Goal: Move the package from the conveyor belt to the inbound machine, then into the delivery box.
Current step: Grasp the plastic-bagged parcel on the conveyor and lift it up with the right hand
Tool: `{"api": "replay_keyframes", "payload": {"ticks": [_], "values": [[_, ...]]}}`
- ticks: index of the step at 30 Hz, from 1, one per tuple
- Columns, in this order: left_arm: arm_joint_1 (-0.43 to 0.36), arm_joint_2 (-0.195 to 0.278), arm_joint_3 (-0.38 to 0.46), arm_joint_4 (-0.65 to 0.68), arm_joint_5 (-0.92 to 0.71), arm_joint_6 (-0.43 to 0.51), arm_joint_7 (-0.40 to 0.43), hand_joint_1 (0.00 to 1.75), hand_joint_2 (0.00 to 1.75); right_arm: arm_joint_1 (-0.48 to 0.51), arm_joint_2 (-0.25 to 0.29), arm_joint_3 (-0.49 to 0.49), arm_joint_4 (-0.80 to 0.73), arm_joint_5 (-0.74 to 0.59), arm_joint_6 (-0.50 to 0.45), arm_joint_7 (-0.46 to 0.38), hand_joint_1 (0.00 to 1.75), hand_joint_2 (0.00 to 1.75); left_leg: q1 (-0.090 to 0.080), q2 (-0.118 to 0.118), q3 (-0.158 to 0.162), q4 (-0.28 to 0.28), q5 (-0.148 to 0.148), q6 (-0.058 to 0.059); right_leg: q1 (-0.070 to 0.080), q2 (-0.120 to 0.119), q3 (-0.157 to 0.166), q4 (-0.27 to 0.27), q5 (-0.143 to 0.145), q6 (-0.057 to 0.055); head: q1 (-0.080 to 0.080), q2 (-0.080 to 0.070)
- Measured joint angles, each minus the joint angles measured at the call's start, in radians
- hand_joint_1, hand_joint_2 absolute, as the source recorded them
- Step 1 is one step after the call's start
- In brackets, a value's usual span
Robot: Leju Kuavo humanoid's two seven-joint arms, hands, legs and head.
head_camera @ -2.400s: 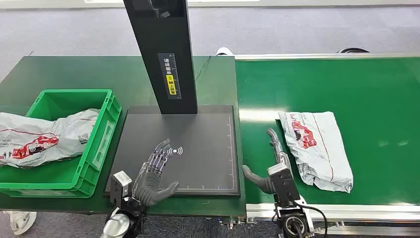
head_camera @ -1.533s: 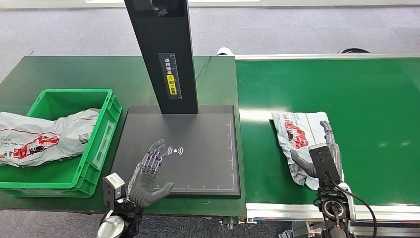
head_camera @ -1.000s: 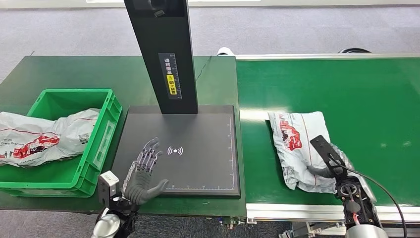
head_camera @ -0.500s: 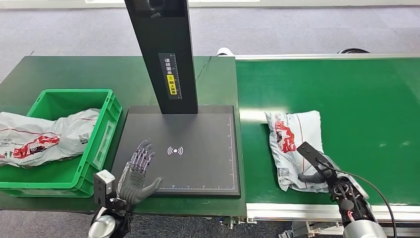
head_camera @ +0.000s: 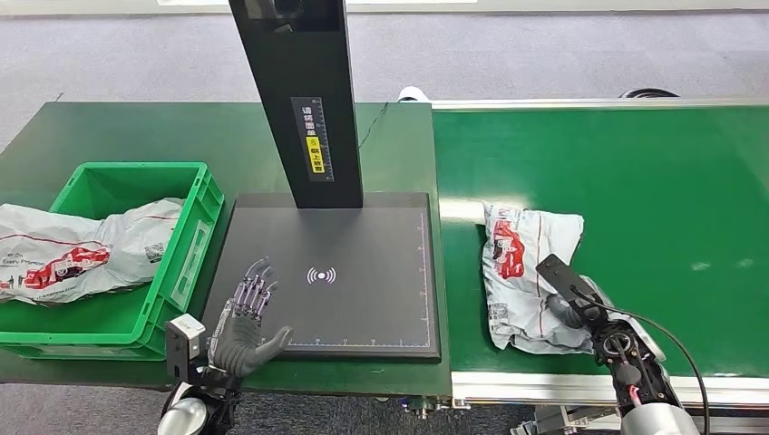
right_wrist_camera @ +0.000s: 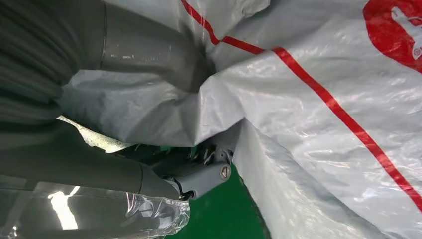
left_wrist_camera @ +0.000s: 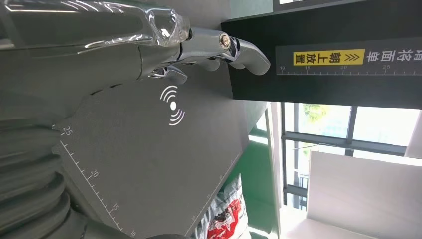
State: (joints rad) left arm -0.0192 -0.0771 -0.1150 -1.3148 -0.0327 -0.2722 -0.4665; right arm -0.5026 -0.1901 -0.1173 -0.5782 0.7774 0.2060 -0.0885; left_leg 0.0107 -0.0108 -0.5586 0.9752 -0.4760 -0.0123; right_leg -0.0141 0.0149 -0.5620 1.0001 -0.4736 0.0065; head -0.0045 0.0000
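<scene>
Where the green conveyor belt meets the dark scanner plate, a grey plastic package with red printing lies crumpled on the belt, just beside the plate's right edge and not on it. The right hand is at the package's near end, the end farthest from the scanner post; its thumb presses into the top of the plastic while darker fingers sit beneath a gathered fold, so the hand grips the bag at that corner. The rest of the package rests on the belt. The left hand hovers at the near left corner of the plate, tilted slightly upward, fingers spread and straight, holding nothing. A white signal mark is printed near the middle of the plate, ahead of that hand's fingertips. The black post rises from the plate's far edge and carries a yellow label. To the left of the plate stands a green crate, touching or nearly touching it; a second grey package lies in the crate and hangs over its left wall.
</scene>
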Motion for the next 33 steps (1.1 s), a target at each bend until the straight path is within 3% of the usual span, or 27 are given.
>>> {"api": "replay_keyframes", "payload": {"ticks": [13, 20, 28, 30, 33], "values": [[0.001, -0.003, 0.007, -0.004, -0.005, 0.000, -0.004, 0.00, 1.75, 0.028, 0.020, 0.049, -0.040, -0.026, 0.005, -0.005, 1.75, 1.75, 0.000, 0.000, 0.000, 0.000, 0.000, 0.000, 0.000, 0.000, 0.000, 0.000, 0.000, 0.000, 0.000, 0.000], [0.026, -0.005, 0.019, -0.041, -0.008, 0.000, -0.005, 0.00, 1.75, 0.070, 0.048, 0.059, -0.120, -0.113, -0.100, -0.040, 1.75, 1.75, 0.000, 0.000, -0.001, 0.000, 0.000, 0.000, 0.000, 0.000, -0.001, 0.000, 0.000, 0.000, 0.000, 0.000], [0.041, -0.005, 0.025, -0.064, -0.008, 0.000, -0.005, 0.00, 1.75, 0.091, 0.062, 0.059, -0.184, -0.130, -0.115, -0.040, 1.75, 1.75, 0.000, 0.000, -0.001, 0.000, 0.000, 0.000, 0.000, 0.000, -0.001, 0.000, 0.000, 0.000, 0.000, 0.000], [0.042, -0.004, 0.025, -0.065, -0.008, 0.000, -0.005, 0.00, 1.75, 0.099, 0.066, 0.056, -0.200, -0.149, -0.162, -0.056, 1.75, 1.75, 0.000, 0.000, -0.002, 0.000, 0.000, 0.000, 0.000, 0.000, -0.001, 0.000, 0.000, 0.000, 0.000, 0.000], [0.048, -0.004, 0.025, -0.074, -0.006, 0.000, -0.005, 0.00, 1.75, 0.118, 0.079, 0.042, -0.257, -0.163, -0.339, -0.087, 1.75, 1.75, 0.000, 0.000, -0.002, 0.000, 0.000, 0.000, 0.000, -0.001, -0.001, 0.000, 0.000, 0.000, 0.000, 0.000]]}}
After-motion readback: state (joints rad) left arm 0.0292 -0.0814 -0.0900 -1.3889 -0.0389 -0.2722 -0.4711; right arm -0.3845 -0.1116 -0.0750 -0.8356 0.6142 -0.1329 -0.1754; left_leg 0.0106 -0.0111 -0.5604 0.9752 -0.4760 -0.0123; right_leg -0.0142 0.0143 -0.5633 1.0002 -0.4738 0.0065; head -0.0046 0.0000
